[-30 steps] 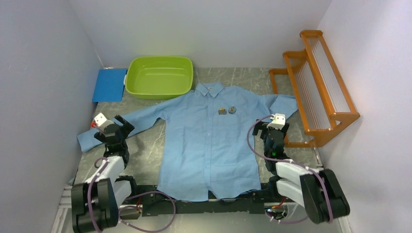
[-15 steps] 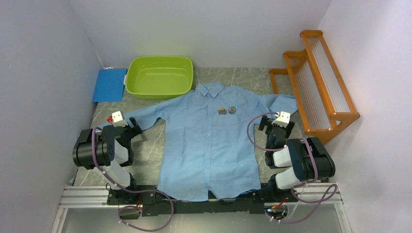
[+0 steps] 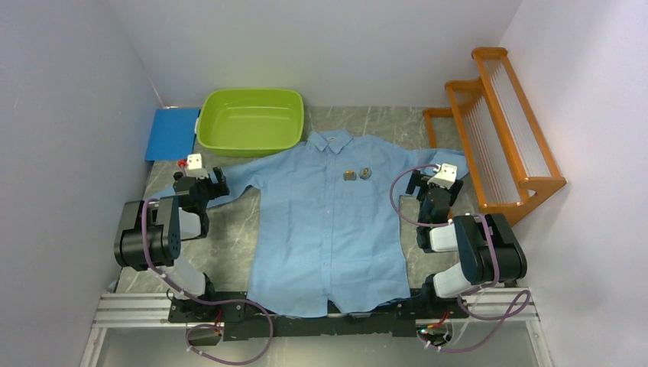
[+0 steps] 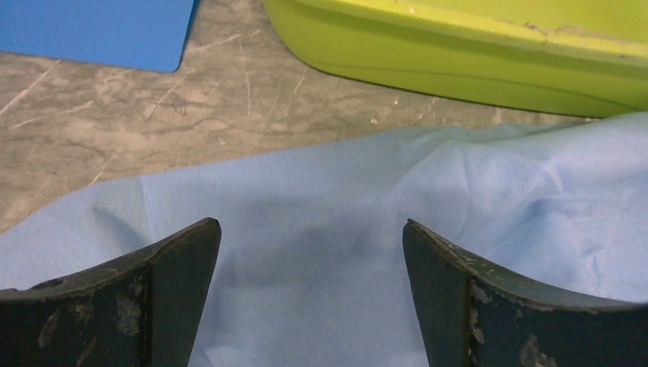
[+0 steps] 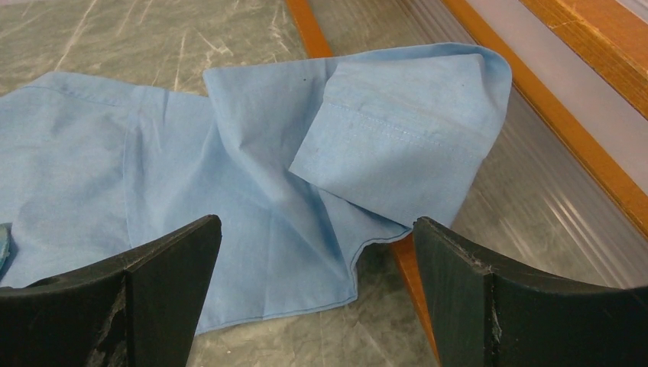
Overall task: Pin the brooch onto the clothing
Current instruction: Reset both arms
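Here, left pincer (image 4: pixel 308 229) and right pincer (image 5: pixel 315 225) — agape over shirt (image 3: pixel 328 222) sleeves

Left arm (image 3: pixel 153 237): folded, elbow raised above its base, forearm reaching forward.
Left gripper (image 4: pixel 312 229): jaws spread wide, nothing held, tips angled down.
Right arm (image 3: pixel 477 248): folded the same way, elbow high, forearm forward.
Right gripper (image 5: pixel 317 223): jaws spread wide, nothing held.
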Robot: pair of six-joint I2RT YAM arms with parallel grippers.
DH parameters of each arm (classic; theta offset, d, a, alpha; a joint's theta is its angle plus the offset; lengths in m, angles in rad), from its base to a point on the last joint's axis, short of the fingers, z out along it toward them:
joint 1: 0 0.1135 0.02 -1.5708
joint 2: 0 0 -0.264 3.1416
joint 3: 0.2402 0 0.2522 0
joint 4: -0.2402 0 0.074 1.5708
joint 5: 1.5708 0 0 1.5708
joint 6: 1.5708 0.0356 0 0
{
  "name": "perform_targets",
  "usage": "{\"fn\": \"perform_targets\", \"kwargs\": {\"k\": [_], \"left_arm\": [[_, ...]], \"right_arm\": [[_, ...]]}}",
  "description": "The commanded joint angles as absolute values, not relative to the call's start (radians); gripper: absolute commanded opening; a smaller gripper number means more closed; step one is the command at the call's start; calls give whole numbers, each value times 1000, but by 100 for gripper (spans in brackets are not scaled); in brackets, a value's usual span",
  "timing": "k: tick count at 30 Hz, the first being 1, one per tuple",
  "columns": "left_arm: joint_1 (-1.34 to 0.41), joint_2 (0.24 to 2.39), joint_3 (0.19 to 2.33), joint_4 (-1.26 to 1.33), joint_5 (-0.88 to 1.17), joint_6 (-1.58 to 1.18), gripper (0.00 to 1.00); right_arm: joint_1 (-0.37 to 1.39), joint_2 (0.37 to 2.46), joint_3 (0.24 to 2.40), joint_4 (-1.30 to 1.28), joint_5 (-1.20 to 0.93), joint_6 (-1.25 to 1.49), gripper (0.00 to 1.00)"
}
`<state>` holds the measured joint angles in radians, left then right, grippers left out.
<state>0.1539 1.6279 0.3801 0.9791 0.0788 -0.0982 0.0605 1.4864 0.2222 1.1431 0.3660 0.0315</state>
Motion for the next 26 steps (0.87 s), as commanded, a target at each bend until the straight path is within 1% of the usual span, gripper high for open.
{"fn": "perform_targets", "kwargs": {"k": [1, 6, 26], "left_arm": [[153, 1625, 389, 952, 105, -73, 95], [130, 1632, 413, 917, 105, -45, 95], [129, 1633, 411, 921, 103, -46, 94]], "right_arm": [[56, 1486, 235, 1159, 382, 50, 100], [57, 1486, 235, 1160, 381, 50, 100], [57, 1486, 237, 1156, 381, 50, 100]]}}
